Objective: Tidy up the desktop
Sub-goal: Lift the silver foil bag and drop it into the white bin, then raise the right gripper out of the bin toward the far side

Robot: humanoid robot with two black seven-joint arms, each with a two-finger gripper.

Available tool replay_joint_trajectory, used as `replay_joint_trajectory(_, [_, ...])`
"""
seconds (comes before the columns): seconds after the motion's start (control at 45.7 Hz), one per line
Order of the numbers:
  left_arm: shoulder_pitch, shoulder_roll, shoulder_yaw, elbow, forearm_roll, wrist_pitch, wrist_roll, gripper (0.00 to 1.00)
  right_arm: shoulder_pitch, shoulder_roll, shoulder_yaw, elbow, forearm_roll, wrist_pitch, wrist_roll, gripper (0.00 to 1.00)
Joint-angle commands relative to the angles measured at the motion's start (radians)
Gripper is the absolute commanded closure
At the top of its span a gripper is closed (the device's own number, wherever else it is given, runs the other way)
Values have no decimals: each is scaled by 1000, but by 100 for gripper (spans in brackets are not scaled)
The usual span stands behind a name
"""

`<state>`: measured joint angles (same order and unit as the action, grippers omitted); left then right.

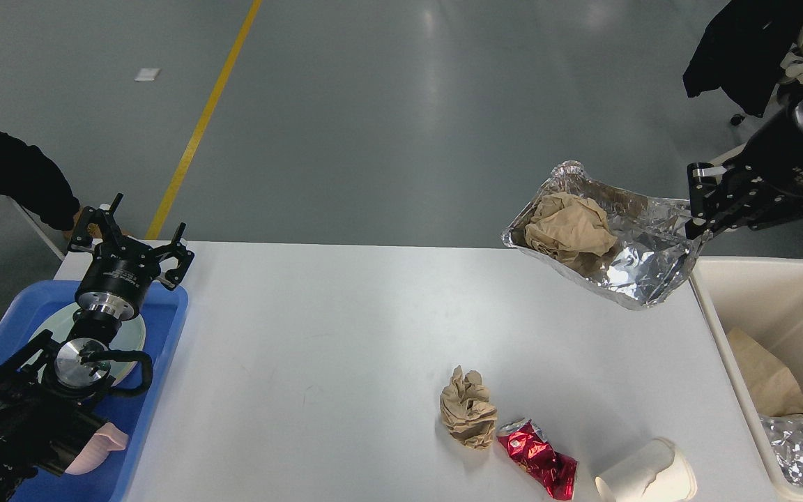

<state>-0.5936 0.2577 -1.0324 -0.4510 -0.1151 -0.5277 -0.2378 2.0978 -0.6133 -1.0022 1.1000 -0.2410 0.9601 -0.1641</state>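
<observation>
The white desktop (318,328) fills the middle of the head view. My right gripper (698,224) is shut on the right edge of a crumpled foil tray (642,251) and holds it well above the desktop's far right corner. A wad of brown paper (570,226) lies in the tray. On the desktop near the front lie a crumpled brown paper ball (469,408), a crushed red can (539,459) and a tipped white paper cup (648,474). My left gripper (129,240) is open and empty above the far end of the blue tray (164,321).
A cream bin (736,307) stands at the desktop's right edge, holding brown paper and crumpled foil. The blue tray at the left holds a pale plate and a pink item. A chair with a dark jacket (743,49) stands far right.
</observation>
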Motion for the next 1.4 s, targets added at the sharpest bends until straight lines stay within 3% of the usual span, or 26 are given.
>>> replay_joint_trajectory(0.0, [0,0,0,0,0,0,0,4,36,-2,1,0,-1,0,2,100])
replay_joint_trajectory(0.438, [0,0,0,0,0,0,0,4,71,-6,-7,-3,-4,0,2,100])
replay_joint_trajectory(0.613, [0,0,0,0,0,0,0,4,36,-11,-68,-75,-73,0,0,100])
replay_joint_trajectory(0.985, [0,0,0,0,0,0,0,4,-297,-166,-72,-324,-253,0,0,100])
replay_joint_trajectory(1.291, [0,0,0,0,0,0,0,4,-576,-201,-65,-446,-251,0,2,100])
replay_joint_trajectory(1.379, [0,0,0,0,0,0,0,4,-651,-203,-56,-453,-251,-119,2,100])
